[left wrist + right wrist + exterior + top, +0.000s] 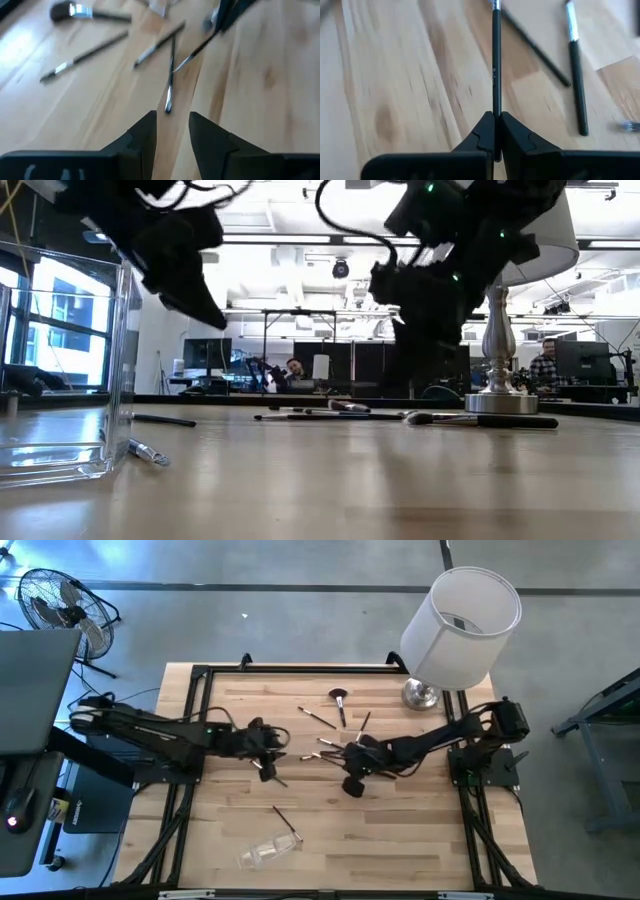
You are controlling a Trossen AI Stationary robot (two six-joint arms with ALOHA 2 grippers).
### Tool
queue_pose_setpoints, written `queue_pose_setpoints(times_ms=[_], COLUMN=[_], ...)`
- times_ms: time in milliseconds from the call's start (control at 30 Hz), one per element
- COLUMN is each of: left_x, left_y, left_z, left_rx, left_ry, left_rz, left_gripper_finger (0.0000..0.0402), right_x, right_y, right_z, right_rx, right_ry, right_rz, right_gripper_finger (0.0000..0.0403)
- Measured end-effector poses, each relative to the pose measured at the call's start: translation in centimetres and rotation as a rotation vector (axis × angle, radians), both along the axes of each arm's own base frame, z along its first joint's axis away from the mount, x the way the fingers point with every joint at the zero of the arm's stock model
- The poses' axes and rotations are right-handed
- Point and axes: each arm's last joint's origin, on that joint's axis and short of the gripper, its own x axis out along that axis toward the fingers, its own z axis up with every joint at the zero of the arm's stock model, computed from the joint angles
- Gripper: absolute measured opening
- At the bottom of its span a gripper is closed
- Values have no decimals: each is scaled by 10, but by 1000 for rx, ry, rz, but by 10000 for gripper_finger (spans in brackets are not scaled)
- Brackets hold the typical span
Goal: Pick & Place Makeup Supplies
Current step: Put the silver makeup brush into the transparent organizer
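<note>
Pale butcher-block planks form the table we look down on, ringed by a black frame, with a white-shaded lamp on a silver base at its far right corner and a floor fan beyond the far left corner.

We see both dark arms reaching toward the middle. The right gripper is clamped on one thin black brush, its fingers pressed together around the handle, which runs straight out ahead over the wood. Two more dark brushes lie on the planks just beside it.

We see the left gripper with its fingers parted and nothing between them, hovering over a loose cluster of crossed brushes on the wood. A fluffy-headed brush with a silver ferrule lies farther off in that view.

From above, we count the scattered makeup brushes mostly between the two grippers and toward the far edge, the fluffy one near the lamp base. Another brush lies alone toward the near edge, just beside a small clear box.

At table height, we see people seated at desks in the office behind.
</note>
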Motion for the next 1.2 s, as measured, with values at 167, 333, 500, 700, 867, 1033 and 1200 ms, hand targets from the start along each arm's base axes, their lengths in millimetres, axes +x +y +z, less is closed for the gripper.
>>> queue_pose_setpoints(times_ms=[167,333,500,700,867,1033,1200], left_x=[-6,-1,3,6,10,14,17], left_y=[0,0,0,-1,-2,-2,-2], left_z=[2,11,17,31,48,67,79], left_rx=[-27,-27,-3,-16,6,18,18], left_ry=[-193,-311,-394,-535,-609,-661,-695], left_rz=[7,-7,-9,-16,-43,-47,-41], left_gripper_finger=[112,112,112,113,125,155,188], right_x=[-6,-14,-21,-24,-13,-7,-1], right_y=[16,22,20,16,12,12,6], right_z=[13,19,28,43,58,70,78], right_rx=[-71,-41,-25,-59,-114,-194,-210], right_ry=[-196,-432,-730,-918,-949,-982,-1009], right_rz=[-160,-240,-325,-253,-150,-69,-15], right_gripper_finger=[6,6,6,5,5,7,8])
